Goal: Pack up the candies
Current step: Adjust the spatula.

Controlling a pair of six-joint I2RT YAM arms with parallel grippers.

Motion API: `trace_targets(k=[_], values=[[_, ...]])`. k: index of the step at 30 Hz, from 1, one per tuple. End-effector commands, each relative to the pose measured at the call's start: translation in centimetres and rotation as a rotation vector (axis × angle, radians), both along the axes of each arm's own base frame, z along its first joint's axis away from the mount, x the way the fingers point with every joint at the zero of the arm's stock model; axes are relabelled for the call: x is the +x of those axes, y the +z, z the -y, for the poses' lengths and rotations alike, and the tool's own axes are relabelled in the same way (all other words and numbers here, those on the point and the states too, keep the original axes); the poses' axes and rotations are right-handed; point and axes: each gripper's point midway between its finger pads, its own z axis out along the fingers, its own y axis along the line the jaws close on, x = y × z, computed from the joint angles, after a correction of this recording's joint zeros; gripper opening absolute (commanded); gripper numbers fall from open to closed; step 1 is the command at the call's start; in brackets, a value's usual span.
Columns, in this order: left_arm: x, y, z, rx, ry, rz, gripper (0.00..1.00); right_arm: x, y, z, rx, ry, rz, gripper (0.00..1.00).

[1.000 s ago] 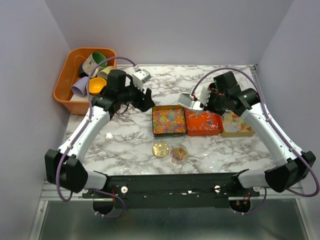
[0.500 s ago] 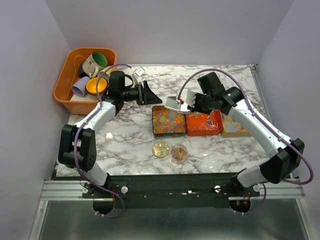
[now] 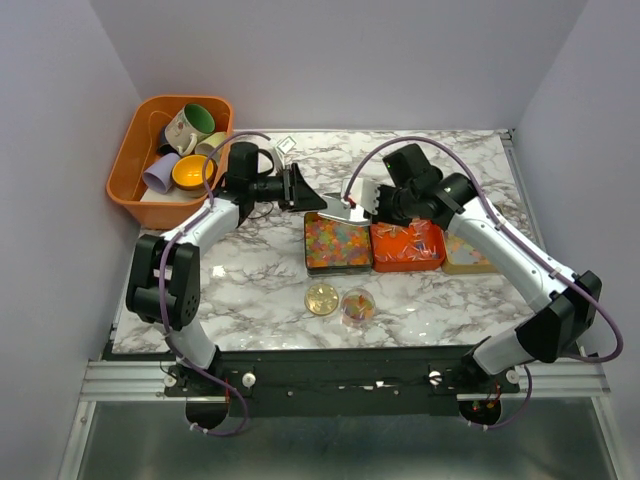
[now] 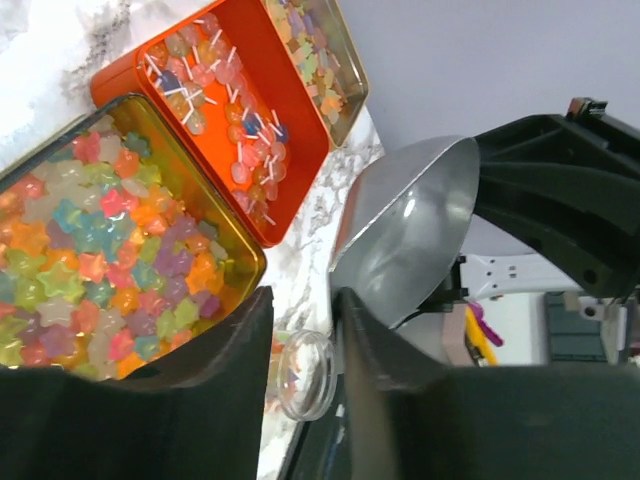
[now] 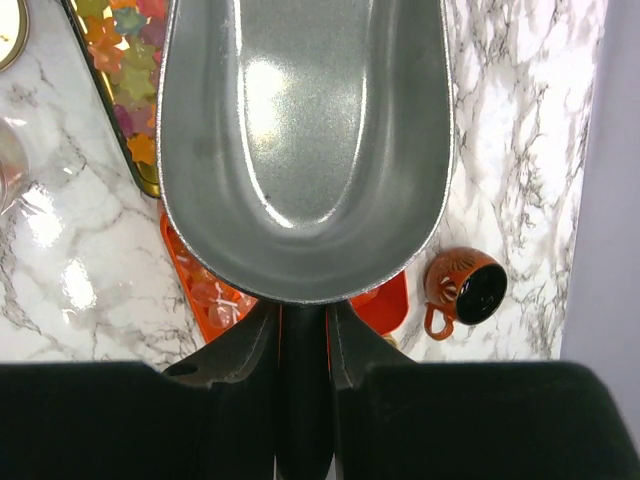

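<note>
Star-shaped candies [image 3: 337,242] fill a dark gold-rimmed tin; they also show in the left wrist view [image 4: 100,230] and the right wrist view [image 5: 125,70]. Small lollipops partly fill an orange tin beside it and show in the left wrist view [image 4: 225,90]. A third gold tin [image 3: 470,250] holds pale candies. My right gripper [image 3: 385,205] [image 5: 303,315] is shut on the handle of an empty metal scoop [image 3: 352,205] [image 5: 300,140] held above the star tin's far edge. My left gripper [image 3: 300,188] [image 4: 300,300] is open a little and empty, just left of the scoop [image 4: 410,230].
A clear round dish [image 3: 358,307] [image 4: 307,372] with a few candies and a flat gold disc [image 3: 322,298] lie near the front. An orange bin [image 3: 125,165] of mugs stands at the back left. A small orange mug [image 5: 465,285] stands behind the orange tin.
My left gripper has swung right toward the tins. My right gripper has carried the scoop left, from over the orange tin to the far edge of the star tin.
</note>
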Motion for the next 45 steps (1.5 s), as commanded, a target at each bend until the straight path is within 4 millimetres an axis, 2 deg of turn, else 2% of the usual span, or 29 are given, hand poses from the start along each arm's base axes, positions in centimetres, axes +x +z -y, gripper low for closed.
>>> trace_targets(k=[1, 3, 4, 7, 9, 10, 13, 14, 16, 20, 22, 24, 32, 42, 45], values=[[-0.6, 0.6, 0.7, -0.046, -0.052, -0.011, 0.26, 1.0, 1.7, -1.6, 0.056, 0.001, 0.050, 0.00], [-0.9, 0.6, 0.7, -0.059, -0.062, -0.021, 0.13, 0.8, 1.6, -1.6, 0.058, -0.002, 0.042, 0.01], [-1.1, 0.4, 0.7, -0.063, -0.065, -0.029, 0.02, 0.7, 1.5, -1.6, 0.060, -0.005, 0.038, 0.01], [-1.5, -0.1, 0.6, -0.064, -0.063, -0.038, 0.00, 0.0, 1.3, -1.5, 0.073, -0.005, 0.015, 0.01], [-1.6, -0.3, 0.5, -0.064, -0.060, -0.039, 0.00, -1.2, 0.8, -1.6, 0.080, 0.014, -0.038, 0.04], [-1.7, -0.4, 0.4, -0.065, -0.060, -0.038, 0.00, -1.6, 0.9, -1.6, 0.097, 0.002, -0.057, 0.18], [-1.7, -0.6, 0.2, -0.065, -0.058, -0.043, 0.00, -3.6, 0.8, -1.7, 0.122, 0.027, -0.161, 0.47], [-1.7, -0.7, 0.1, -0.066, -0.061, -0.042, 0.00, -4.6, 0.6, -1.6, 0.127, 0.028, -0.214, 0.50], [-1.5, -0.8, 0.1, -0.061, -0.061, -0.045, 0.00, -5.1, 0.9, -1.6, 0.162, 0.017, -0.253, 0.55], [-1.6, -1.0, 0.1, -0.053, -0.069, -0.049, 0.00, -5.3, 2.0, -1.5, 0.220, 0.030, -0.255, 0.57], [-1.7, -1.1, 0.0, -0.058, -0.071, -0.059, 0.00, -5.2, 1.8, -1.1, 0.210, 0.038, -0.257, 0.57], [-1.9, -1.0, 0.1, -0.065, -0.076, -0.063, 0.00, -5.3, 1.1, -0.7, 0.197, 0.038, -0.273, 0.57], [-2.0, -0.6, -0.2, -0.080, -0.072, -0.068, 0.00, -4.0, -1.3, 1.0, 0.152, 0.003, -0.303, 0.54], [-1.4, -0.3, -0.8, -0.114, -0.040, -0.099, 0.00, -4.6, -3.6, 1.4, 0.102, 0.032, -0.348, 0.48], [-1.3, -0.4, -0.8, -0.121, -0.040, -0.107, 0.00, -4.0, -3.8, 1.4, 0.097, 0.016, -0.335, 0.45]])
